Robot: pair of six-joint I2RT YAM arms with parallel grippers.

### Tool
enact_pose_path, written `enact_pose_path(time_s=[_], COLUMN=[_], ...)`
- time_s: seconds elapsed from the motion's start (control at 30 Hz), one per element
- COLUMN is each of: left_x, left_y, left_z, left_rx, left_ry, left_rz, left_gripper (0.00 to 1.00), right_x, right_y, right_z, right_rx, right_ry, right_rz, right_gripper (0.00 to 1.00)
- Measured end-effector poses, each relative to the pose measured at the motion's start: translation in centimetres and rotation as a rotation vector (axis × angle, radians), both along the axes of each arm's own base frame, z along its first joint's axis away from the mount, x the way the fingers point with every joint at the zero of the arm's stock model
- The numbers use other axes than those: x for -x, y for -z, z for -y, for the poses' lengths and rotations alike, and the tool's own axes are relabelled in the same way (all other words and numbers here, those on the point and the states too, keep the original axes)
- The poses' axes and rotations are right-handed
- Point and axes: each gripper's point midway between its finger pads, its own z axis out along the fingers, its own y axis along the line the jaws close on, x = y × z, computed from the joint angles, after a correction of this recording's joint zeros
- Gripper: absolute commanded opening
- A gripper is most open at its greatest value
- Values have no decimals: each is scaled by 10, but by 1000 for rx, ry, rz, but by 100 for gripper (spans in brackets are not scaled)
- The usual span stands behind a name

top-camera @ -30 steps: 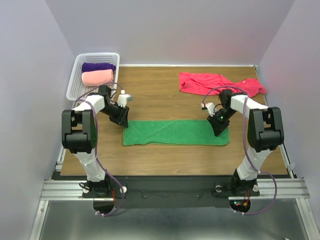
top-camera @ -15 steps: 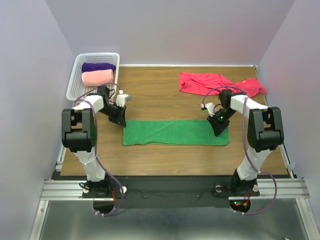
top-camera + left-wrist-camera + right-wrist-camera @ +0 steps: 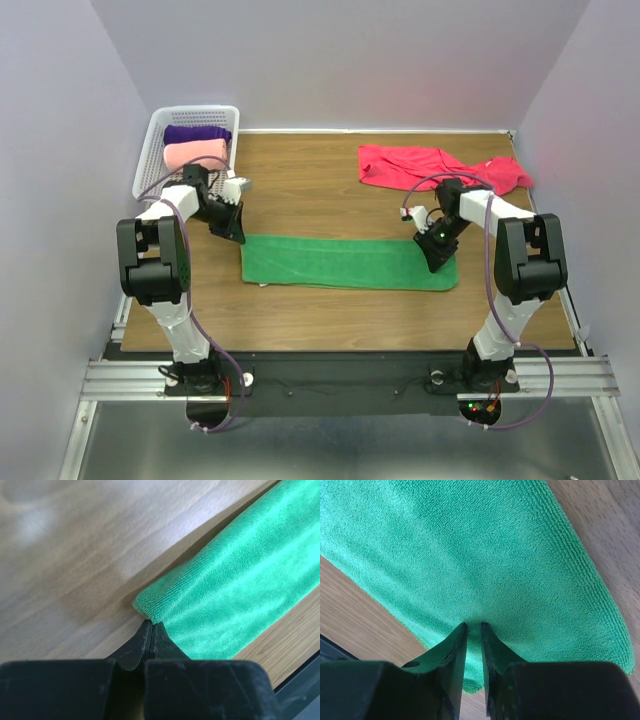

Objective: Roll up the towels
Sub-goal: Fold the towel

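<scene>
A green towel [image 3: 345, 263] lies flat, stretched left to right across the middle of the wooden table. My left gripper [image 3: 236, 234] is shut on its far left corner. In the left wrist view the corner [image 3: 150, 607] sits pinched at the tips [image 3: 151, 624], slightly raised off the wood. My right gripper [image 3: 437, 262] presses down on the towel's right end. Its jaws stand a narrow gap apart, with a pinch of green towel [image 3: 470, 545] between the tips [image 3: 474, 625]. A crimson towel [image 3: 440, 165] lies crumpled at the back right.
A white mesh basket [image 3: 150, 165] stands at the back left, close behind my left arm. It holds a rolled purple towel [image 3: 197, 133] and a rolled salmon-pink towel [image 3: 193, 154]. Pale walls close in the table on three sides.
My left gripper closed and moved back and left, drawing the green towel's left corner with it. The towel's left edge shifted slightly left. The right arm held still.
</scene>
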Motion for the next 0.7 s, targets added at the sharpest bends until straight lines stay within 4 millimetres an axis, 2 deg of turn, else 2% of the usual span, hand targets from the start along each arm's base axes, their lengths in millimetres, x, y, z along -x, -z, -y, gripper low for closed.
enact_pose_path(time_s=[0.17,0.3,0.47,0.5,0.67,0.7], left_x=[-13,-14,-17,-19,-25,-26], left_y=[-12,-10,0,2,12,11], left_z=[1,1,-1,-2,-5,-6], left_rx=[10,9,0,-5,-33,-38], left_ry=[3,2,-18,-24,-44,-47], left_rz=[43,39,21,22,21,24], left_gripper=[0,1,15,22,37,43], right_x=[0,0,0,0,0,0], right_y=[0,0,0,0,0,-1], right_z=[0,0,0,0,0,0], right_rx=[0,1,1,1,1,0], right_ry=[0,0,0,0,0,0], right_rz=[0,0,0,0,1,0], right_gripper=[24,24,24,24,24,25])
